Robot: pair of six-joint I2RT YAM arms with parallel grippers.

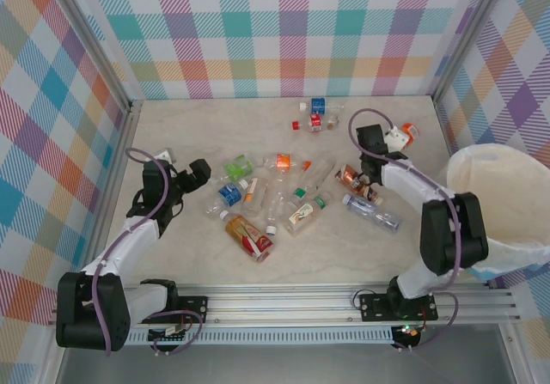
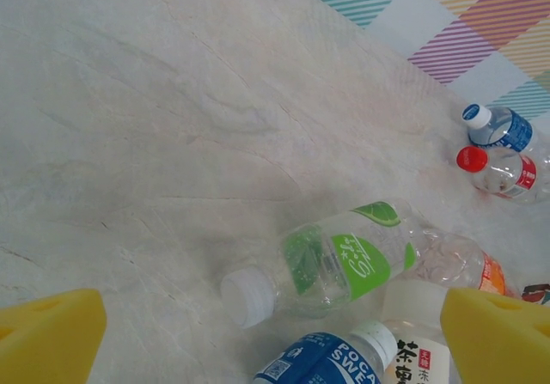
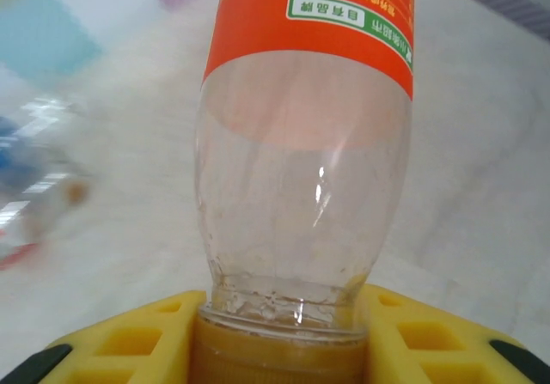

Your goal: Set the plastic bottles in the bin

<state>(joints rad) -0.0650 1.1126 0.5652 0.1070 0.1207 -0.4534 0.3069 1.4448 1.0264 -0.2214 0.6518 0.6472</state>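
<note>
Your right gripper is clamped on the neck of an orange-labelled bottle. Its cap is hidden between the yellow pads, its far end is cut off at the top of the wrist view, and everything behind it is a blur. Your left gripper stands wide and holds nothing, with a green-labelled bottle lying just ahead of it. The other bottles lie in the middle of the table. The bin sits at the right, clipped by the frame edge and partly covered by your right arm.

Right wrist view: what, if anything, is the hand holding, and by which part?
The right hand grips the orange-labelled bottle by its neck, at the cap end. The left hand is open and holds nothing.
</note>
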